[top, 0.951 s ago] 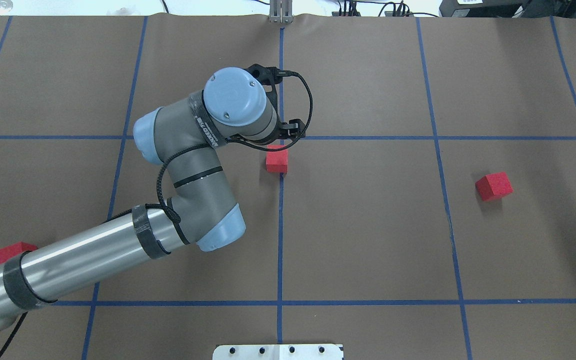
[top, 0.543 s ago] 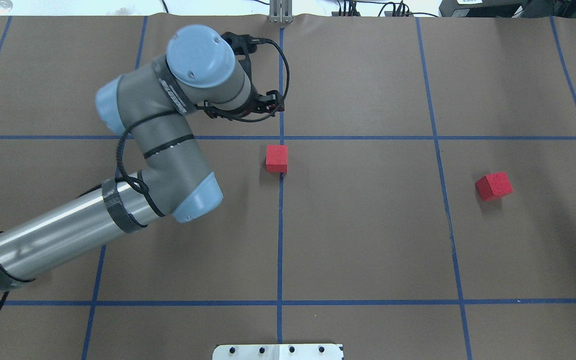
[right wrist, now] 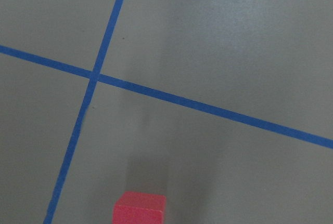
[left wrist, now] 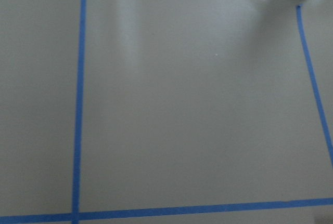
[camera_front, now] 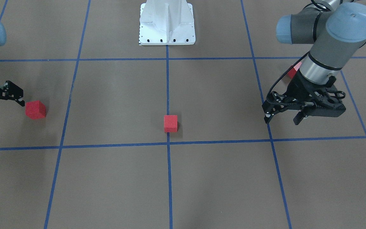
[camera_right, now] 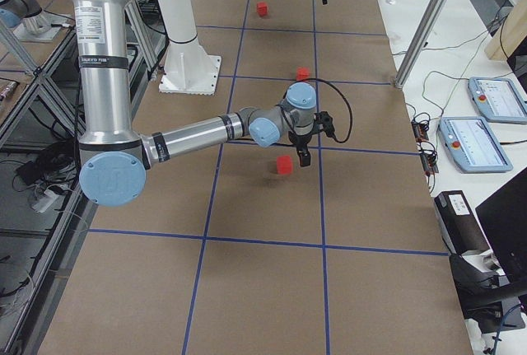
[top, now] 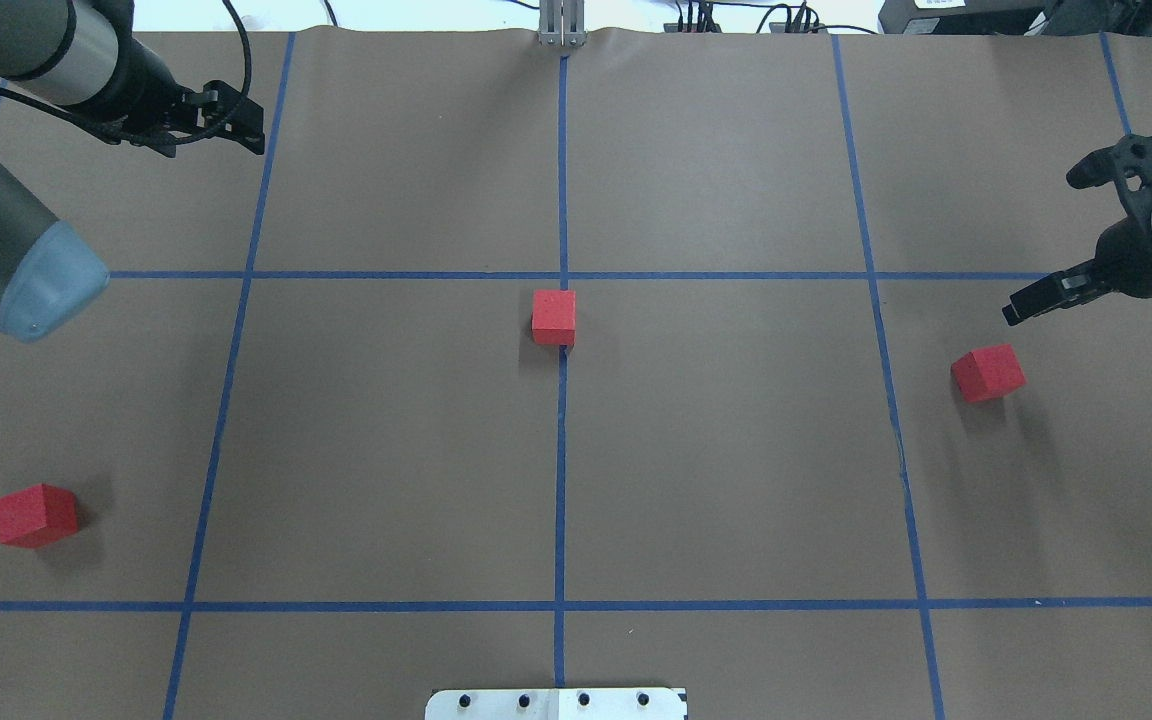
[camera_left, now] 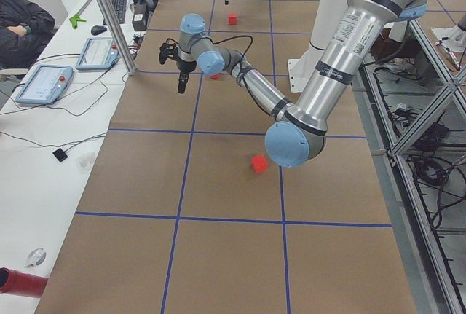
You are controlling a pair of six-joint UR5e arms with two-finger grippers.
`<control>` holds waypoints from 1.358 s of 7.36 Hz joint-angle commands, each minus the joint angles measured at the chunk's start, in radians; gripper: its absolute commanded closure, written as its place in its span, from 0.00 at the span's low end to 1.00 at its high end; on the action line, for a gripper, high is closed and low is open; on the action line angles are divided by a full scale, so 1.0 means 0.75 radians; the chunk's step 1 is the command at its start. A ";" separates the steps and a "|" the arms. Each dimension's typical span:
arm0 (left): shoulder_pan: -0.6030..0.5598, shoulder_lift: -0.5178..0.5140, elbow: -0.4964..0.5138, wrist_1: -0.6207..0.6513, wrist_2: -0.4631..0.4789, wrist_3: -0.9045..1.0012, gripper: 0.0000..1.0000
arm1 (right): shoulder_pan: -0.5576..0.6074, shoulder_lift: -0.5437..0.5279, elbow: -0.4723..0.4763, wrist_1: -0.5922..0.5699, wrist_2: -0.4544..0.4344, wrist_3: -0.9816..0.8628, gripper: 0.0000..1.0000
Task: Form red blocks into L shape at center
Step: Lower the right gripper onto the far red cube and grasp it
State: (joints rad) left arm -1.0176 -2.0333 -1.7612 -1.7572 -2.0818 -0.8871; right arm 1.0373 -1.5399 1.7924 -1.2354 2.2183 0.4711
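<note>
Brown matte table cover [top: 736, 450] — blue tape grid [top: 560, 480]; white side bench [camera_left: 29, 183], two pendants [camera_left: 44, 83].

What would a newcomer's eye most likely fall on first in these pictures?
Three red cubes stand out against the brown paper. The centre block sits by the middle crossing of blue tape, while the left block and the right block lie far out to either side. The right gripper hangs open near the right block; the left gripper is open and empty.
</note>
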 commanded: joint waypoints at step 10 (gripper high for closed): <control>-0.016 0.056 -0.012 -0.013 -0.012 0.013 0.00 | -0.217 0.002 -0.118 0.001 -0.133 0.024 1.00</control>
State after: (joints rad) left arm -1.0293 -1.9984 -1.7702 -1.7658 -2.0908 -0.8774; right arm 0.8751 -1.5409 1.7012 -1.2367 2.1479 0.4893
